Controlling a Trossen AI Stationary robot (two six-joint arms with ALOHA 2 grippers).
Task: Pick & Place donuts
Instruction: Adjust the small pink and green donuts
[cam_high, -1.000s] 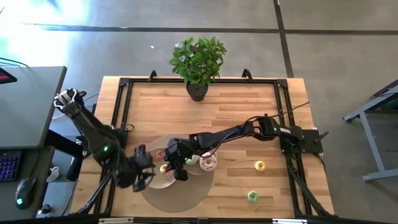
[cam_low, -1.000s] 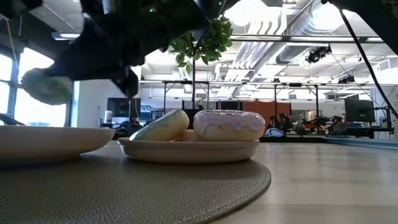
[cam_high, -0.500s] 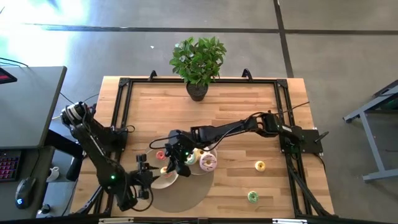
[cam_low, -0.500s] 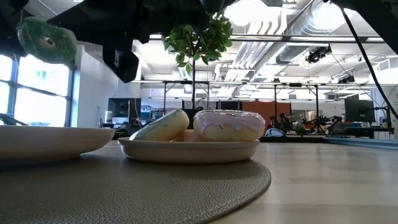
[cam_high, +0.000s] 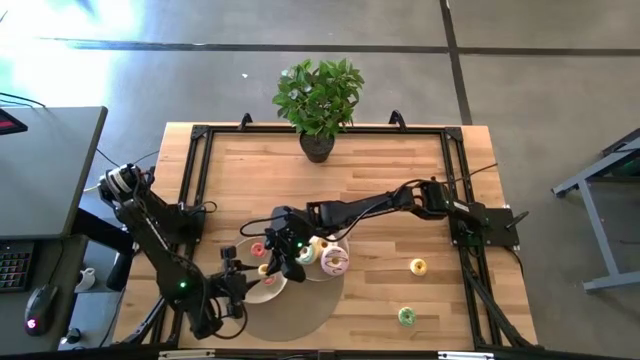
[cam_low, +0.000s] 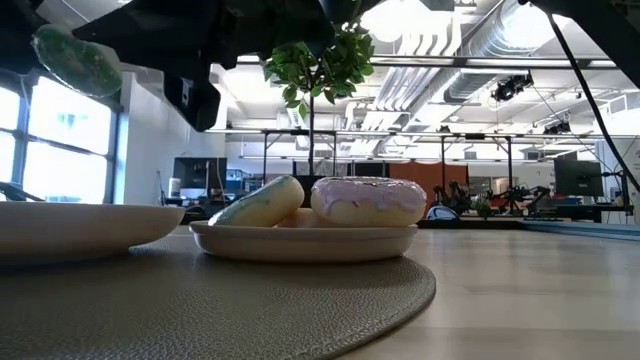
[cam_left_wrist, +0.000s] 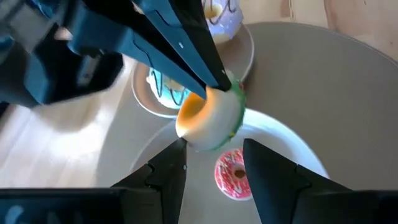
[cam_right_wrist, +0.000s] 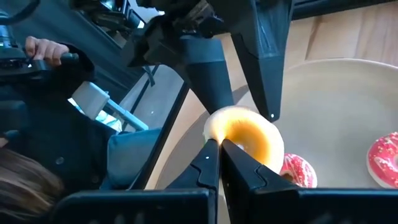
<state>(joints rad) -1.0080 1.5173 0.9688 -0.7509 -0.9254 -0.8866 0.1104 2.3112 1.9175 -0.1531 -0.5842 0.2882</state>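
My right gripper (cam_right_wrist: 217, 163) is shut on a green-iced mini donut (cam_left_wrist: 211, 118) with an orange underside, above the near-left beige plate (cam_left_wrist: 292, 146). A pink mini donut (cam_left_wrist: 233, 174) lies on that plate. My left gripper (cam_left_wrist: 214, 165) is open, its fingers standing close on either side of the held donut (cam_right_wrist: 245, 134). In the high view both grippers meet over the round grey mat (cam_high: 290, 310). The second plate (cam_low: 305, 243) carries a pale white-green donut (cam_low: 262, 200) and a pink-iced one (cam_low: 368, 200). My right gripper pinches the mini donut's ring at its edge (cam_right_wrist: 219, 138) between its two fingertips. The fingers come from the table's right, slanting down. The donut is lifted clear above the plate and stands tilted on edge, green icing on one face (cam_low: 75, 60).
A yellow mini donut (cam_high: 418, 266) and a green one (cam_high: 406, 316) lie on the bare wood right of the mat. A potted plant (cam_high: 318, 100) stands at the far edge. Black frame rails (cam_high: 190, 190) border the table. A person's hand (cam_right_wrist: 43, 46) shows beyond the table's near edge.
My left arm has swung toward the near edge, sunk and rolled, its gripper staying open by the plate. My right gripper has lifted the green mini donut a little and turned it. Both have kept still in the last half second.
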